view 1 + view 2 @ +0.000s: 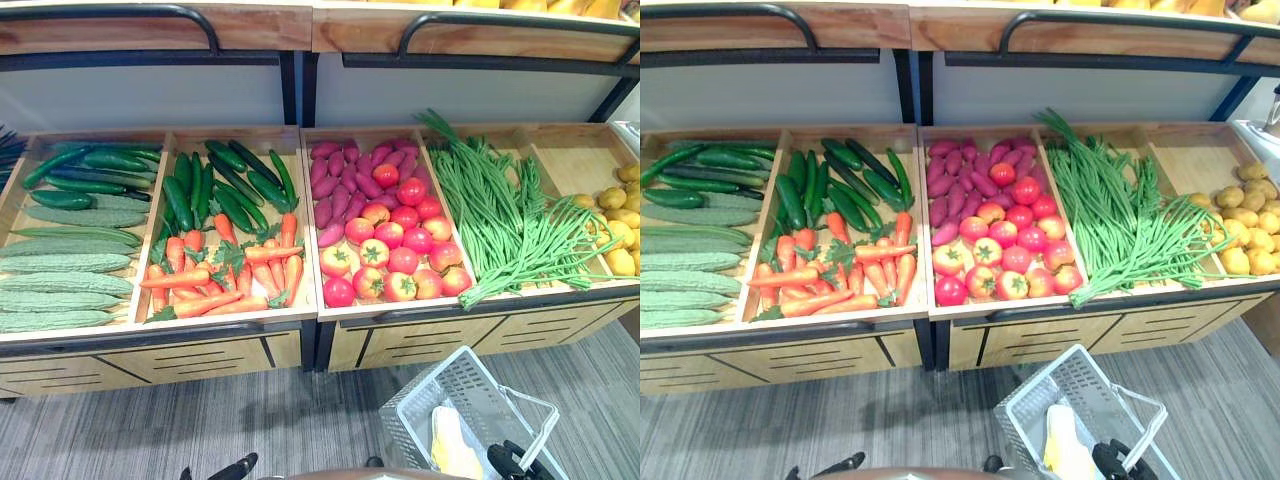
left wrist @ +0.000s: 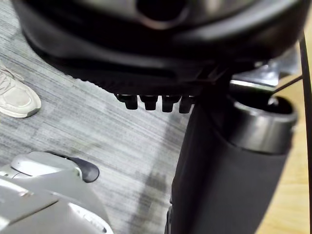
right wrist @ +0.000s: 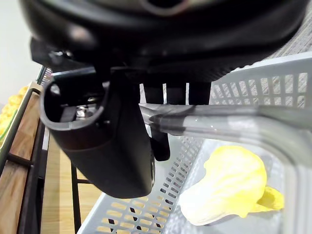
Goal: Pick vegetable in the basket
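Note:
A grey-white slotted basket (image 1: 470, 385) hangs low in front of the produce stand, at my right. A pale yellow leafy vegetable (image 3: 229, 187) lies inside it. My right hand (image 3: 161, 97) has its fingers curled round the basket's grey handle (image 3: 219, 124); in the left eye view this hand (image 1: 515, 462) sits at the basket's near rim. My left hand (image 2: 151, 101) hangs above the grey floor with relaxed fingers and holds nothing, low at the left (image 1: 235, 468).
The wooden stand holds bins of ridged gourds (image 1: 65, 265), cucumbers (image 1: 220, 185), carrots (image 1: 225, 275), purple sweet potatoes (image 1: 345, 180), tomatoes (image 1: 395, 255), long beans (image 1: 500, 220) and potatoes (image 1: 620, 220). A shelf with black rails runs above. A person's pale shoe (image 2: 17, 100) stands on the floor.

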Controlling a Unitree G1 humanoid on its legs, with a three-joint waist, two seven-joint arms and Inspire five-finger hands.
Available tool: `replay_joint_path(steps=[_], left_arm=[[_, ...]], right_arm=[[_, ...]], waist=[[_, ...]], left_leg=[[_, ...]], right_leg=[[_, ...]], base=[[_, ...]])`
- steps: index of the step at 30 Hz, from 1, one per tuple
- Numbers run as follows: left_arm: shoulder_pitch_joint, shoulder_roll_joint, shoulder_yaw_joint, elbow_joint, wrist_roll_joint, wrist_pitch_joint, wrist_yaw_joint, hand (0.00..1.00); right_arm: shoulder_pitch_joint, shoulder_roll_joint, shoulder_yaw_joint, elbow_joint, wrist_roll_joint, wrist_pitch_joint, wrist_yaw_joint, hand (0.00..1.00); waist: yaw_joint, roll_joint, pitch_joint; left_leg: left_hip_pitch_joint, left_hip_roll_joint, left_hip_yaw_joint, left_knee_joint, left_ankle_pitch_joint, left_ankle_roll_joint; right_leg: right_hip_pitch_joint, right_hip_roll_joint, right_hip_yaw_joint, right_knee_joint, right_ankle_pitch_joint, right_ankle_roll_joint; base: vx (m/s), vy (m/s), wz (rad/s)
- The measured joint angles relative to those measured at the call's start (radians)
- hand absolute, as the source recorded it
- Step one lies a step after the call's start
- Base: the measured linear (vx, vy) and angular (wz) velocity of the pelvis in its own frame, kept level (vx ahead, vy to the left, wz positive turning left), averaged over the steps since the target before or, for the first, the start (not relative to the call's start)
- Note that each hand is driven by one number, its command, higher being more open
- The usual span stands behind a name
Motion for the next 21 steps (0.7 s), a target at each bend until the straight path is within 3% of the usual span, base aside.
replay_joint_path(steps=[5,8,10,14,18,21], left_arm=[[-0.006,0.001,0.092,-0.003,-0.065,-0.005,0.170,1.00],[-0.042,0.011,0.165,-0.029,-0.064,-0.006,0.344,1.00],[-0.051,0.020,0.185,-0.139,-0.026,-0.007,0.477,1.00],[-0.076,0.072,0.187,-0.323,0.116,-0.032,0.658,1.00],[-0.076,0.135,0.184,-0.497,0.274,-0.108,0.761,1.00],[-0.071,0.199,0.147,-0.634,0.384,-0.154,0.782,1.00]], right_arm=[[0.032,0.000,-0.004,0.013,-0.003,0.000,-0.020,0.00],[0.043,0.000,-0.004,0.023,-0.006,0.009,-0.025,0.00],[0.047,0.000,-0.004,0.023,-0.006,0.019,-0.025,0.00],[0.052,-0.001,0.007,0.021,-0.006,0.024,-0.030,0.00],[0.066,-0.002,0.042,0.011,-0.006,0.024,-0.046,0.00],[0.080,-0.010,0.061,-0.003,-0.005,0.024,-0.049,0.00]], waist=[[-0.001,-0.007,-0.028],[0.001,-0.007,-0.037],[0.001,-0.006,-0.037],[0.004,0.000,-0.036],[0.004,0.004,-0.034],[0.005,0.010,-0.031]], left_leg=[[0.028,-0.016,-0.001,-0.062,0.040,0.000],[0.031,-0.018,-0.002,-0.088,0.060,-0.002],[0.031,-0.018,-0.006,-0.104,0.075,-0.004],[0.030,-0.018,-0.007,-0.117,0.087,-0.006],[0.029,-0.020,-0.007,-0.119,0.088,-0.006],[0.029,-0.027,-0.007,-0.128,0.090,-0.003]], right_leg=[[0.018,-0.011,-0.018,-0.022,0.003,-0.008],[0.018,-0.013,-0.028,-0.027,0.006,-0.012],[0.017,-0.013,-0.040,-0.029,0.009,-0.016],[0.017,-0.013,-0.049,-0.029,0.011,-0.019],[0.017,-0.016,-0.052,-0.030,0.011,-0.019],[0.017,-0.021,-0.055,-0.035,0.011,-0.018]], base=[[-0.03,0.001,0.10],[-0.04,-0.002,0.10],[-0.05,-0.018,0.11],[-0.03,-0.013,0.07],[0.00,0.000,0.00],[0.01,0.016,0.02]])
